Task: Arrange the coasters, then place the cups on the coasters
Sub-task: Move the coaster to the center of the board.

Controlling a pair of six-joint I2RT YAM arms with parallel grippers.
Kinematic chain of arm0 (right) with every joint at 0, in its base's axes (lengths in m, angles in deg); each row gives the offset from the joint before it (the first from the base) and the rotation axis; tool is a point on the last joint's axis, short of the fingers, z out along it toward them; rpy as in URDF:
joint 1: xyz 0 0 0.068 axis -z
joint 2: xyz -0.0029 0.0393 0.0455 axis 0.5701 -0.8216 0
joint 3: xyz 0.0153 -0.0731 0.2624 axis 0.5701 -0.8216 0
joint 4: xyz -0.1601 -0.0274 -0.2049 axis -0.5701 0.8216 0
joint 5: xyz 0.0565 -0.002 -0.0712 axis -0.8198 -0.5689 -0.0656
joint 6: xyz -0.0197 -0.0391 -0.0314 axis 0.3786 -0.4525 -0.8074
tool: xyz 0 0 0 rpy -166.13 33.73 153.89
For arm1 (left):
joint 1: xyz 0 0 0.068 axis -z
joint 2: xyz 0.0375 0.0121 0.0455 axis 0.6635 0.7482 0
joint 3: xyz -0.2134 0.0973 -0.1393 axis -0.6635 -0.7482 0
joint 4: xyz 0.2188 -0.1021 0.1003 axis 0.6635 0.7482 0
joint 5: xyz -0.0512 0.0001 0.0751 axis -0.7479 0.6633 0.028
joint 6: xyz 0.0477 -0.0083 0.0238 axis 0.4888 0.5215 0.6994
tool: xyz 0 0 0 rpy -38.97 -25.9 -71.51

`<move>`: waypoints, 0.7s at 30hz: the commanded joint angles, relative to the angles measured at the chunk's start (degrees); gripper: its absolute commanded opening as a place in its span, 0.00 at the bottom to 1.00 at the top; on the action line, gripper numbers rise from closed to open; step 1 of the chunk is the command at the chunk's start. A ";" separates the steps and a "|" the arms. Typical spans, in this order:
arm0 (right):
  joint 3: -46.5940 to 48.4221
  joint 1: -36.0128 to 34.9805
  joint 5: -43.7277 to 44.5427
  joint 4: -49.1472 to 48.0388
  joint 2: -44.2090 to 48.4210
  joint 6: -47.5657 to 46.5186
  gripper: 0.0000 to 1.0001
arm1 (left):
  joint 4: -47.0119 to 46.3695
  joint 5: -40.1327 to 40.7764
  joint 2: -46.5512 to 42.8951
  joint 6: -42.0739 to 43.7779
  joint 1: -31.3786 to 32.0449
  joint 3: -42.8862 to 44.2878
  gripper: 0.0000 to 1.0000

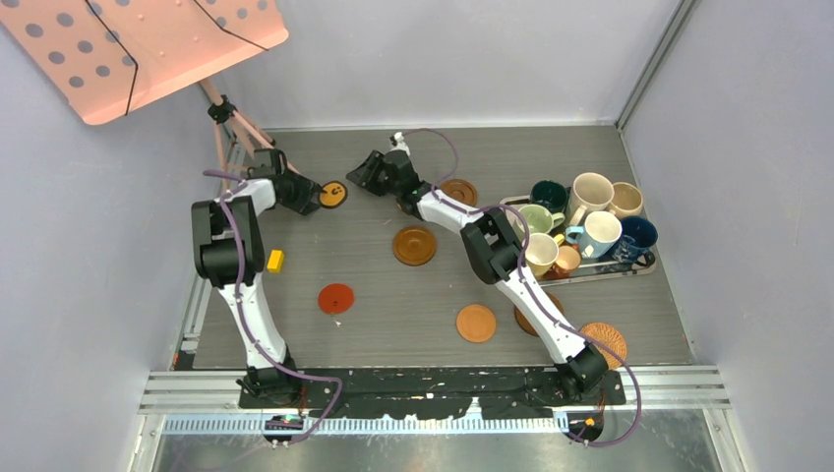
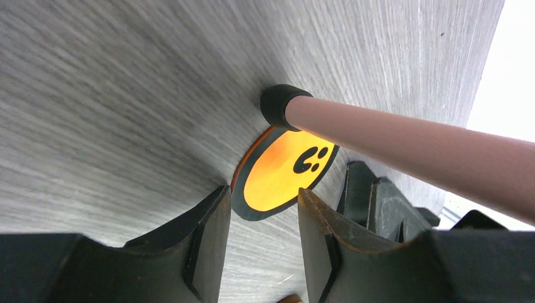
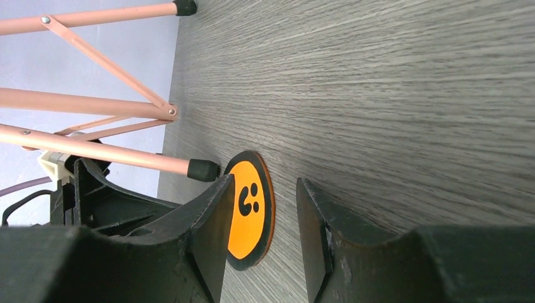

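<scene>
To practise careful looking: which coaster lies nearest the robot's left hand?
The black-rimmed orange coaster with black marks, beside the pink stand's foot, just ahead of the left hand. The rest, like the red coaster, are plain and lie farther off.

Coasters [image 1: 604,342] lie scattered flat; cups [image 1: 598,234] stand grouped.
Black-and-orange coaster [image 1: 332,194] sits just beyond the left gripper [image 2: 262,202] fingertips, between it and the right gripper [image 3: 265,189]. Dark brown ringed coaster [image 1: 414,245], red coaster [image 1: 335,298] and orange-tan coaster [image 1: 476,323] lie well apart, the last nearer a base than either claw. Eight upright handled cups cluster well right of the right gripper.
</scene>
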 commanded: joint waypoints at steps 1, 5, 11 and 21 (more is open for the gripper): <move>-5.95 1.75 0.19 -1.16 5.77 -0.01 0.48 | -2.37 -4.20 2.93 3.01 4.86 4.44 0.46; -8.62 2.59 0.17 -1.59 7.98 -1.10 0.48 | -2.09 -5.08 4.17 2.51 6.00 6.21 0.46; -9.16 3.35 -0.02 -1.01 9.03 -1.35 0.48 | -1.87 -5.12 4.30 2.57 8.43 6.77 0.46; -8.88 4.04 -0.47 -1.39 9.09 -1.52 0.48 | -1.72 -5.00 4.00 3.27 9.08 6.65 0.46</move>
